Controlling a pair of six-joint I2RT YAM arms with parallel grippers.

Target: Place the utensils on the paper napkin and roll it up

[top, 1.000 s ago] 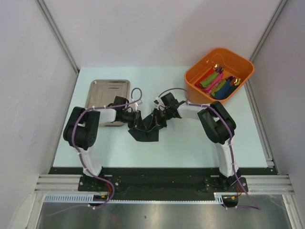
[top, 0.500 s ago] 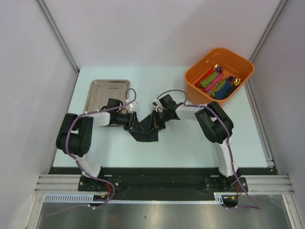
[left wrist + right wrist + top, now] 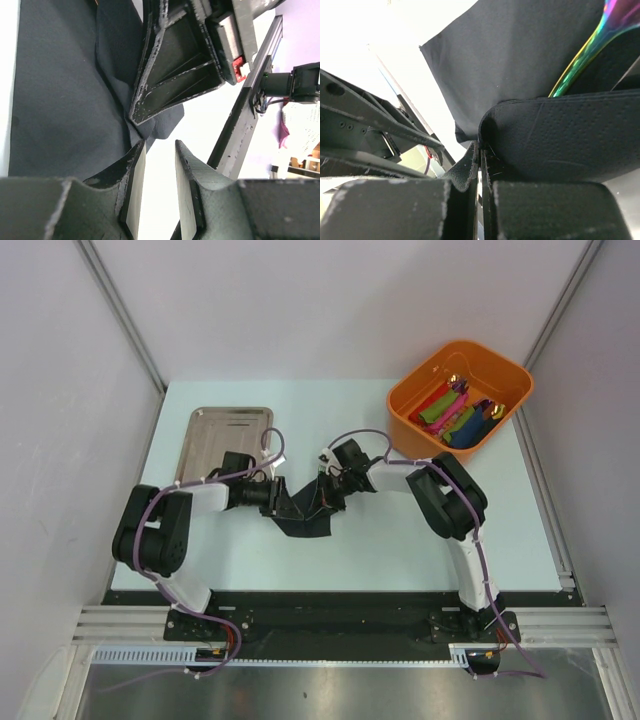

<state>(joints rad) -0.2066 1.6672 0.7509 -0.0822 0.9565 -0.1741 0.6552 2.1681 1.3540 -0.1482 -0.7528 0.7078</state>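
The black paper napkin (image 3: 305, 518) lies crumpled mid-table between both grippers, partly folded over. In the right wrist view its embossed fold (image 3: 555, 135) curls over one of the utensils (image 3: 582, 57), an iridescent green-purple handle; the other utensils are hidden. My right gripper (image 3: 480, 146) (image 3: 326, 496) is shut on the edge of that fold. My left gripper (image 3: 158, 145) (image 3: 279, 498) stands open at the napkin's left side, white table showing between its pads and nothing held. The dark sheet (image 3: 55, 100) spreads beyond its left finger.
A steel tray (image 3: 205, 435) lies at the back left behind the left arm. An orange bin (image 3: 505, 375) with several coloured napkin rolls stands at the back right. The right gripper's body (image 3: 175, 65) hangs close in front of the left jaws.
My left gripper has opened, let go of the napkin and drawn back a little to the left. The right gripper stays shut on the fold.
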